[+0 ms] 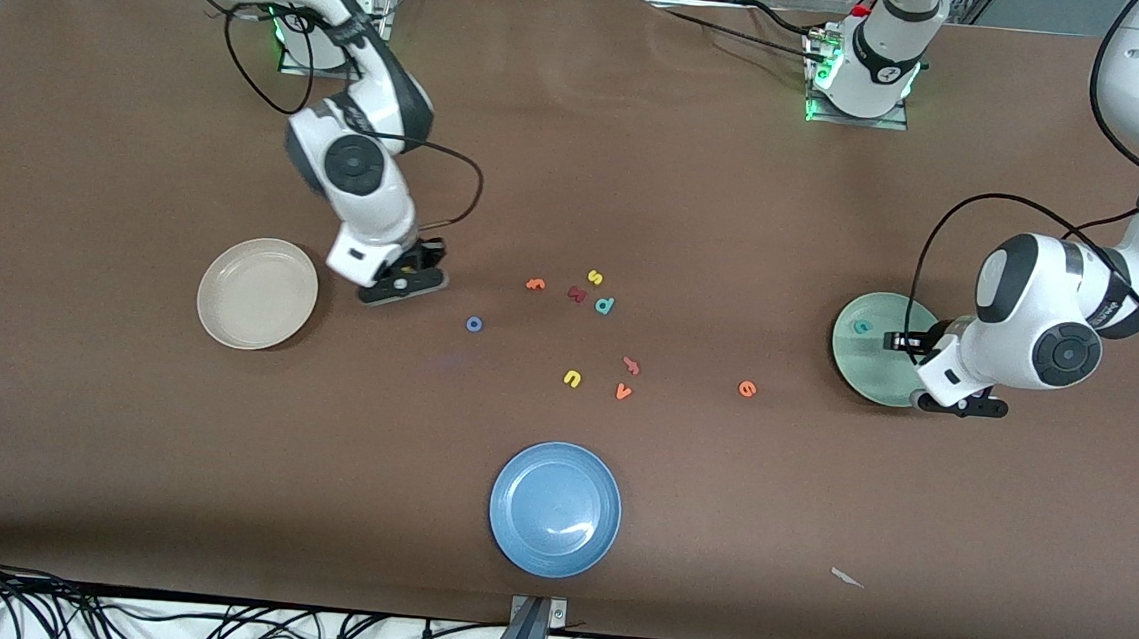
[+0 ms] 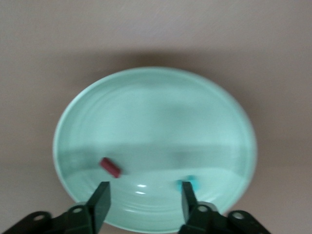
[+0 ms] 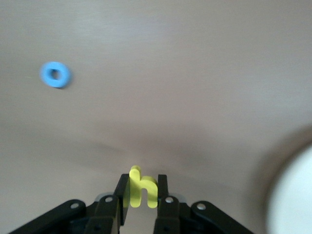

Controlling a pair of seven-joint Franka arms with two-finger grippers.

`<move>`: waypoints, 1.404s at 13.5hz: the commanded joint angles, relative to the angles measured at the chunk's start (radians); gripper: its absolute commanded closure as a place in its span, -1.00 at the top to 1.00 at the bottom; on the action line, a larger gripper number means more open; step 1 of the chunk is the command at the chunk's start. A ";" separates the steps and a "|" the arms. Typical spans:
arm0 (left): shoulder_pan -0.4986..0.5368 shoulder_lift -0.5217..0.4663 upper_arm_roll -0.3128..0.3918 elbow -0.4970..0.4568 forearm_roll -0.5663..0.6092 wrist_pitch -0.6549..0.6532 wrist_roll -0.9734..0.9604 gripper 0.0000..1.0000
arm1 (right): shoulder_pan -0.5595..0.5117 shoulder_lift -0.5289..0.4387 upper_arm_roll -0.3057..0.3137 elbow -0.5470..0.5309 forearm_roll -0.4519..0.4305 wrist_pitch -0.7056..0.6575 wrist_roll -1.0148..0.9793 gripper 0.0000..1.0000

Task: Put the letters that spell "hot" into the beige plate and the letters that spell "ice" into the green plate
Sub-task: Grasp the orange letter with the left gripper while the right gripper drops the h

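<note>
My right gripper [image 3: 141, 191] has its fingers pinched on the yellow h [image 3: 141, 188], a small foam letter standing upright between the pads; in the front view the gripper [image 1: 411, 270] hangs over bare table just beside the beige plate [image 1: 258, 293], a plain cream round dish with a raised rim and nothing in it. My left gripper [image 2: 144, 200] stands with its fingers spread apart and nothing between them, over the green plate [image 2: 156, 122], pale mint and ringed. In that plate lie the dark red i [image 2: 110, 167], a short bar, and the teal c [image 2: 190, 182], partly hidden by one finger. On the open table, the blue o [image 1: 474, 324] sits nearest the right gripper, the orange m [image 1: 535, 284] farther from the front camera in the cluster of loose letters, and the orange e [image 1: 747, 389] lies alone toward the green plate [image 1: 867, 365]. A blue plate [image 1: 555, 508] sits nearest the front camera. The only writing is small lettering on the left arm's wrist, too small for me to read.
</note>
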 commanded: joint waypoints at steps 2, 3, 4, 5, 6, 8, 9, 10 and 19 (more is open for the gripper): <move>-0.009 -0.028 -0.127 0.048 -0.039 -0.023 -0.308 1.00 | -0.122 -0.109 -0.082 -0.021 0.004 -0.096 -0.346 -0.93; -0.024 -0.010 -0.149 0.083 -0.039 -0.020 -0.422 1.00 | -0.140 -0.108 -0.117 -0.020 0.004 -0.096 -0.417 -0.93; -0.064 0.019 -0.150 0.112 -0.037 -0.015 -0.514 1.00 | -0.157 -0.097 -0.142 -0.020 0.004 -0.090 -0.469 -0.93; -0.104 0.053 -0.150 0.137 -0.034 -0.012 -0.598 1.00 | -0.163 -0.085 -0.162 -0.020 0.004 -0.084 -0.489 -0.93; -0.139 0.089 -0.149 0.161 -0.025 0.014 -0.684 1.00 | -0.168 -0.077 -0.171 -0.020 0.006 -0.082 -0.489 -0.90; -0.190 0.148 -0.138 0.171 -0.024 0.157 -0.841 1.00 | -0.169 -0.071 -0.174 -0.020 0.006 -0.076 -0.488 -0.57; -0.216 0.166 -0.115 0.171 -0.005 0.196 -0.899 1.00 | -0.169 -0.066 -0.176 -0.020 0.006 -0.076 -0.482 -0.22; -0.237 0.166 -0.085 0.169 0.036 0.198 -0.947 1.00 | -0.169 -0.066 -0.176 -0.018 0.006 -0.073 -0.479 -0.06; -0.376 0.268 0.023 0.244 0.107 0.216 -1.092 0.85 | -0.165 -0.050 -0.101 -0.004 0.145 -0.072 -0.390 0.29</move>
